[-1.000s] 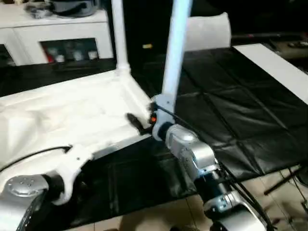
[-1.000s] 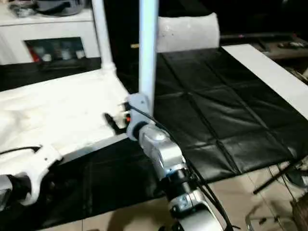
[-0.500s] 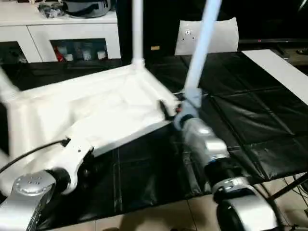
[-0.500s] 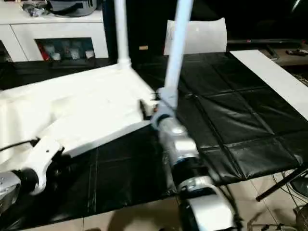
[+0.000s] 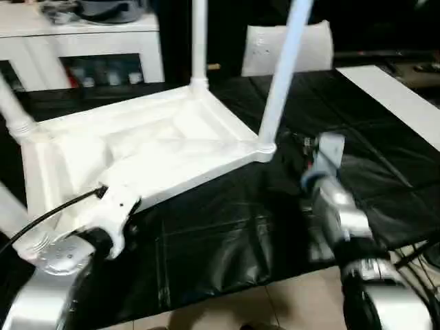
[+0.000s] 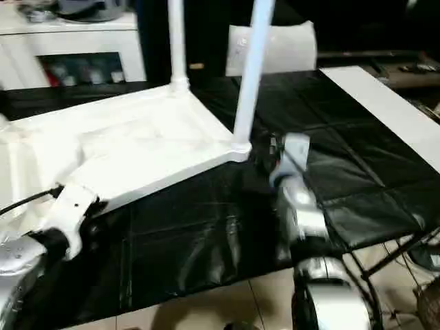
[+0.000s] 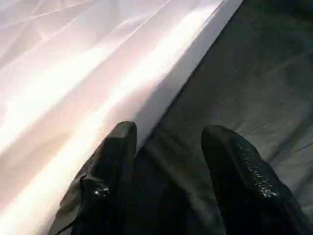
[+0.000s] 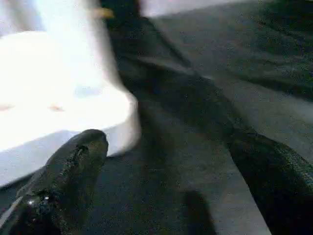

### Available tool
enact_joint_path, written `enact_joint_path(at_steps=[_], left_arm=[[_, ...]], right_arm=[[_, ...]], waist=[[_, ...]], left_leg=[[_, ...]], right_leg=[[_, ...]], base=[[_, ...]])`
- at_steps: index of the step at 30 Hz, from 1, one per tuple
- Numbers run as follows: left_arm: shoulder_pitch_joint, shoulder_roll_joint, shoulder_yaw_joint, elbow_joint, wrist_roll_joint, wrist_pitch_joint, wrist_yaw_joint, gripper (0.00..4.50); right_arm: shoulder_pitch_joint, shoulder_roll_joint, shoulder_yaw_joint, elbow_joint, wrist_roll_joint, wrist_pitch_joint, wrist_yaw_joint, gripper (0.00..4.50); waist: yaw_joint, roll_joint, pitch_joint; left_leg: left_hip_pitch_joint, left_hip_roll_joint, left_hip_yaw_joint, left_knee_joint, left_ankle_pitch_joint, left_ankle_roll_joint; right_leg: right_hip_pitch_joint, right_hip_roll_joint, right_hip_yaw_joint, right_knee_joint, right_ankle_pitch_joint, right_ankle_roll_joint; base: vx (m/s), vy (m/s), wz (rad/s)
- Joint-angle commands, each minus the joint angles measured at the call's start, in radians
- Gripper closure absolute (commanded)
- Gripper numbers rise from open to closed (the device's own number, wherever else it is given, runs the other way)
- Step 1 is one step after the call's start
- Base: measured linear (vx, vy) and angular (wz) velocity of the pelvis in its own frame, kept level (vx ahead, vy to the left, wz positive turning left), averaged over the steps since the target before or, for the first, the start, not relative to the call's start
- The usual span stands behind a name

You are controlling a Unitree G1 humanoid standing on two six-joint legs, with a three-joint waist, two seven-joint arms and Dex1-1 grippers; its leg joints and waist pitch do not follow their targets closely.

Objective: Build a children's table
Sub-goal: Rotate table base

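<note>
The children's table lies upside down on the black mat, its white ribbed underside (image 5: pixel 158 144) facing up. Four legs stand in corner sockets: one at the back (image 5: pixel 199 41), one at the near right corner (image 5: pixel 282 75), two at the left (image 5: pixel 14 110). My left gripper (image 7: pixel 168 142) is open at the table's front edge; one finger (image 7: pixel 112 161) rests against the white rim and only mat lies between the fingers. My right gripper (image 8: pixel 171 147) is wide open and holds nothing. It hovers over the mat just right of the near right corner socket (image 8: pixel 98 112).
A white cabinet (image 5: pixel 89 41) with dark openings stands behind the mat at the left. A white cushion-like bag (image 5: pixel 316 45) sits at the back. A white board (image 5: pixel 392 93) lies along the right side. The black mat (image 5: pixel 227 234) ends near me at a tiled floor.
My right gripper, which was at the base of the near right leg, has drawn back to the right, away from it. The leg stays upright in its socket. The camera has shifted too.
</note>
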Motion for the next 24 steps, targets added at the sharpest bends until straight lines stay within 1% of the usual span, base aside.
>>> enact_joint_path(at_steps=[1,2,3,4,5,6,7,8,9,10,11,12,13,14,15,16,17,18,19,20,21,22,23,24], left_arm=[[0.014,-0.023,0.0,-0.047,-0.038,-0.027,0.014,1.77],[0.016,-0.045,0.003,-0.058,-0.056,-0.038,0.016,1.77],[0.016,-0.045,0.003,-0.058,-0.056,-0.038,0.016,1.77],[0.01,-0.113,0.019,-0.066,-0.097,-0.054,0.044,1.77],[0.007,-0.151,0.027,-0.069,-0.126,-0.049,0.053,1.77],[0.002,-0.145,0.002,-0.055,-0.07,-0.07,0.095,1.77],[0.002,-0.145,0.002,-0.055,-0.07,-0.07,0.095,1.77],[0.001,-0.147,-0.003,-0.047,-0.051,-0.102,0.112,1.77],[0.002,-0.146,-0.007,-0.047,-0.038,-0.122,0.119,1.77],[0.002,-0.147,-0.008,-0.048,-0.034,-0.138,0.121,1.77],[0.002,-0.157,-0.003,-0.053,-0.032,-0.136,0.134,1.77],[-0.003,-0.172,0.002,-0.063,-0.031,-0.138,0.151,1.77],[-0.004,-0.177,0.003,-0.065,-0.028,-0.142,0.159,1.77],[-0.005,-0.189,0.007,-0.066,-0.03,-0.142,0.171,1.77],[-0.001,-0.218,0.018,-0.065,-0.052,-0.126,0.186,1.77],[0.0,-0.219,0.018,-0.065,-0.051,-0.128,0.188,1.77],[0.004,-0.216,0.01,-0.07,-0.039,-0.129,0.198,1.77],[0.005,-0.213,0.005,-0.071,-0.033,-0.129,0.202,1.77],[0.01,-0.207,-0.009,-0.076,-0.026,-0.124,0.203,1.77],[0.017,-0.208,-0.017,-0.079,-0.024,-0.131,0.206,1.77],[0.021,-0.211,-0.018,-0.081,-0.026,-0.139,0.208,1.77],[0.028,-0.209,-0.02,-0.082,-0.021,-0.133,0.211,1.77],[0.036,-0.207,-0.021,-0.083,-0.019,-0.134,0.21,1.77],[0.043,-0.209,-0.019,-0.085,-0.023,-0.144,0.205,1.77]], right_arm=[[0.038,-0.007,0.054,-0.144,0.012,0.039,0.075,0.0],[0.064,-0.013,0.079,-0.189,0.008,0.027,0.104,0.0],[0.064,-0.013,0.079,-0.189,0.008,0.027,0.104,0.0],[0.125,-0.015,0.123,-0.304,0.042,0.055,0.161,0.0],[0.159,-0.012,0.145,-0.374,0.079,0.113,0.187,0.0],[0.2,-0.028,0.212,-0.458,0.036,0.13,0.182,0.0],[0.2,-0.028,0.212,-0.458,0.036,0.13,0.182,0.0],[0.225,-0.034,0.247,-0.506,0.013,0.119,0.178,0.0],[0.245,-0.038,0.268,-0.549,0.022,0.143,0.185,0.0],[0.262,-0.039,0.281,-0.584,0.036,0.169,0.194,0.0],[0.279,-0.037,0.286,-0.623,0.042,0.209,0.197,0.0],[0.313,-0.025,0.298,-0.672,0.036,0.223,0.202,0.0],[0.325,-0.022,0.303,-0.688,0.037,0.228,0.206,0.0],[0.334,-0.018,0.309,-0.694,0.027,0.22,0.203,0.0],[0.347,-0.016,0.314,-0.72,0.026,0.234,0.192,0.0],[0.348,-0.015,0.313,-0.722,0.026,0.235,0.19,0.0],[0.352,-0.007,0.309,-0.731,0.033,0.241,0.177,0.0],[0.352,-0.006,0.308,-0.734,0.035,0.243,0.173,0.0],[0.352,-0.008,0.307,-0.737,0.038,0.247,0.169,0.0],[0.354,-0.011,0.307,-0.743,0.038,0.25,0.168,0.0],[0.355,-0.012,0.307,-0.747,0.038,0.252,0.169,0.0],[0.36,-0.011,0.304,-0.756,0.035,0.257,0.169,0.0],[0.367,-0.007,0.298,-0.766,0.04,0.263,0.175,0.0],[0.372,-0.002,0.292,-0.771,0.055,0.265,0.187,0.0]], waist=[[0.006,0.011,-0.057],[0.008,0.006,-0.055],[0.01,0.007,-0.054],[0.009,0.002,-0.05],[0.018,0.005,-0.048],[0.014,0.003,-0.046],[0.02,0.002,-0.045],[0.018,-0.002,-0.044],[0.017,-0.005,-0.044],[0.017,-0.005,-0.042],[0.014,-0.003,-0.041],[0.028,-0.014,-0.036],[0.019,0.009,-0.041],[0.005,0.026,-0.041],[-0.004,0.035,-0.037],[-0.011,0.037,-0.036],[-0.014,0.034,-0.034],[-0.008,0.02,-0.03],[0.012,0.011,-0.029],[0.033,-0.011,-0.027],[0.053,-0.03,-0.034],[0.063,-0.024,-0.035],[0.072,-0.023,-0.031],[0.079,-0.01,-0.033]], left_leg=[[-0.008,0.013,0.001,-0.075,-0.208,0.048],[-0.009,0.016,0.001,-0.076,-0.215,0.051],[-0.008,0.015,0.001,-0.076,-0.219,0.051],[-0.006,0.016,0.003,-0.078,-0.242,0.05],[-0.001,0.018,0.002,-0.077,-0.261,0.045],[-0.001,0.017,0.003,-0.079,-0.27,0.047],[-0.006,0.018,-0.002,-0.082,-0.274,0.043],[-0.007,0.014,-0.004,-0.083,-0.292,0.041],[-0.005,0.013,-0.003,-0.082,-0.3,0.038],[-0.005,0.01,-0.005,-0.081,-0.308,0.033],[-0.004,0.009,-0.006,-0.081,-0.319,0.03],[-0.064,-0.003,-0.047,-0.104,-0.324,0.06],[-0.053,0.007,-0.071,-0.106,-0.345,0.067],[-0.048,0.026,-0.108,-0.108,-0.389,0.054],[-0.055,0.042,-0.131,-0.121,-0.432,0.048],[-0.056,0.059,-0.167,-0.134,-0.497,0.057],[-0.063,0.042,-0.178,-0.128,-0.509,0.067],[-0.077,0.013,-0.163,-0.113,-0.489,0.063],[-0.082,-0.037,-0.133,-0.082,-0.401,0.047],[-0.085,-0.051,-0.11,-0.028,-0.267,0.083],[-0.072,-0.031,-0.094,0.067,-0.095,0.114],[-0.076,-0.02,-0.092,0.079,-0.049,0.112],[-0.105,-0.002,-0.094,0.083,-0.037,0.124],[-0.06,0.014,-0.089,0.058,-0.04,0.11]], right_leg=[[0.053,-0.048,0.043,-0.064,-0.304,-0.127],[0.052,-0.049,0.045,-0.067,-0.321,-0.122],[0.051,-0.049,0.045,-0.07,-0.335,-0.116],[0.047,-0.048,0.044,-0.077,-0.372,-0.106],[0.045,-0.051,0.045,-0.082,-0.409,-0.086],[0.043,-0.047,0.045,-0.086,-0.424,-0.078],[0.046,-0.046,0.043,-0.088,-0.445,-0.051],[0.044,-0.048,0.041,-0.093,-0.494,-0.029],[0.042,-0.047,0.04,-0.098,-0.518,-0.014],[0.04,-0.047,0.039,-0.102,-0.553,0.01],[0.038,-0.045,0.038,-0.106,-0.575,0.027],[0.09,-0.075,0.0,-0.078,-0.563,0.019],[0.083,-0.067,-0.021,-0.09,-0.507,0.009],[0.084,-0.061,-0.036,-0.082,-0.407,-0.045],[0.092,-0.052,-0.045,-0.067,-0.36,-0.066],[0.096,-0.045,-0.041,-0.036,-0.272,-0.094],[0.1,-0.053,-0.036,-0.029,-0.24,-0.127],[0.101,-0.069,-0.03,-0.046,-0.271,-0.131],[0.11,-0.113,-0.036,-0.082,-0.432,-0.112],[0.12,-0.195,-0.024,-0.133,-0.653,-0.05],[0.115,-0.295,-0.002,-0.178,-0.719,-0.006],[0.113,-0.304,0.021,-0.169,-0.698,-0.012],[0.134,-0.315,0.021,-0.149,-0.614,-0.033],[0.107,-0.291,0.055,-0.149,-0.604,-0.081]], base=[[0.0,0.0,0.0],[0.0,0.0,0.0],[0.0,0.0,0.0],[0.0,0.0,0.0],[0.0,0.0,0.0],[0.0,0.0,0.0],[0.0,0.0,0.0],[0.0,0.0,0.0],[0.0,0.0,0.0],[0.0,0.0,0.0],[0.0,0.0,0.0],[-0.009,-0.014,0.26],[-0.009,-0.014,0.26],[0.005,-0.035,0.55],[0.011,-0.059,0.56],[0.011,-0.059,0.56],[0.013,-0.078,0.51],[0.028,-0.066,0.49],[0.028,-0.066,0.49],[0.02,-0.038,0.46],[-0.001,-0.004,0.44],[-0.001,-0.004,0.44],[0.003,0.037,0.34],[0.007,0.082,0.1]])
